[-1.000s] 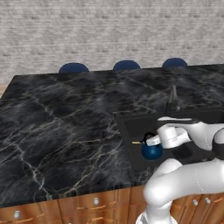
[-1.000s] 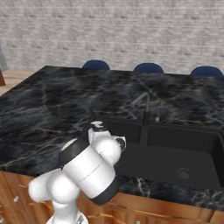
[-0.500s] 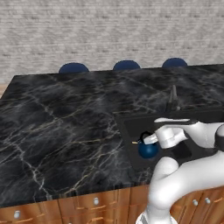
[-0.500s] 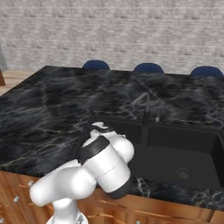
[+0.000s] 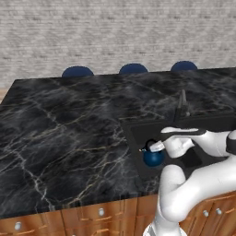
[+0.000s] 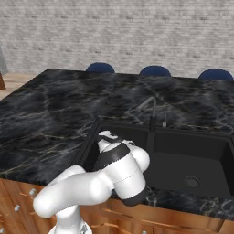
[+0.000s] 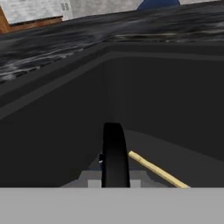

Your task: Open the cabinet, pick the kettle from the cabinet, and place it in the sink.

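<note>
jaws: pressed together on the black loop handle of the kettle (image 5: 152,157), per hand view
gripper (image 5: 154,146): just above the kettle, over the left end of the sink (image 5: 138,138)
kettle: dark blue, upright, hanging from the handle (image 7: 114,153) inside the basin's left part; whether base touches the basin floor, cannot tell
sink: recessed in black marble counter (image 5: 64,124); faucet (image 5: 182,105) behind the basin, well apart from the kettle
sink interior: dark walls ahead of the handle in hand view; thin tan strip (image 7: 157,169) beside handle, cannot identify
step: final one, placing kettle in sink; carry looks done
next: lower until base seats on basin floor, spread jaws, lift straight up clear of the loop
risk: release while hanging likely tips the kettle
</note>
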Controlling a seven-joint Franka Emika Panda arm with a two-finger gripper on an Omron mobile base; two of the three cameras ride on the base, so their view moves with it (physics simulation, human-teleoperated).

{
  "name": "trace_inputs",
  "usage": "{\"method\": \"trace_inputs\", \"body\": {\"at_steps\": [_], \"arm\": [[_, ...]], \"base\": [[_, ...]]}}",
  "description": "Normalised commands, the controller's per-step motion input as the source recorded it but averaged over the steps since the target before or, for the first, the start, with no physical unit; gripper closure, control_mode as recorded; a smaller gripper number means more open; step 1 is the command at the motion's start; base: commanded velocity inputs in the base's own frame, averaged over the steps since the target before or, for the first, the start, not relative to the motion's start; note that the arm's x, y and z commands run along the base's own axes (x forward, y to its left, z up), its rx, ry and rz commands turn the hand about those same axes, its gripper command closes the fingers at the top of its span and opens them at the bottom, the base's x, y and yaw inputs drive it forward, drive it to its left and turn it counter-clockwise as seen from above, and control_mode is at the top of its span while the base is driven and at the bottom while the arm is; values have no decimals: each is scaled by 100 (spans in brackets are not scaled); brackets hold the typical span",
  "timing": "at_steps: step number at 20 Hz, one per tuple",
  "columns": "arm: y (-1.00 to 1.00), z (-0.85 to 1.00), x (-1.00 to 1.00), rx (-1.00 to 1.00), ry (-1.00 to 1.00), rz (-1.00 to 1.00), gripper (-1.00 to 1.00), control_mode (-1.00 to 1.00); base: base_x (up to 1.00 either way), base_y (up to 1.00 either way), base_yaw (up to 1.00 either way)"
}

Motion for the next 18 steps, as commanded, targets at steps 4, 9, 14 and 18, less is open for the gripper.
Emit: {"method": "trace_inputs", "body": {"at_steps": [4, 9, 14, 18], "arm": [[0, -21, 21, 0, 0, 3, 100, -100], [0, -25, 12, 0, 0, 0, 100, -100], [1, -40, -4, 0, -3, 0, 100, -100], [5, -40, -24, -1, -8, 0, 100, -100]], "base": [[0, 0, 0], [0, 0, 0], [0, 0, 0], [0, 0, 0]]}}
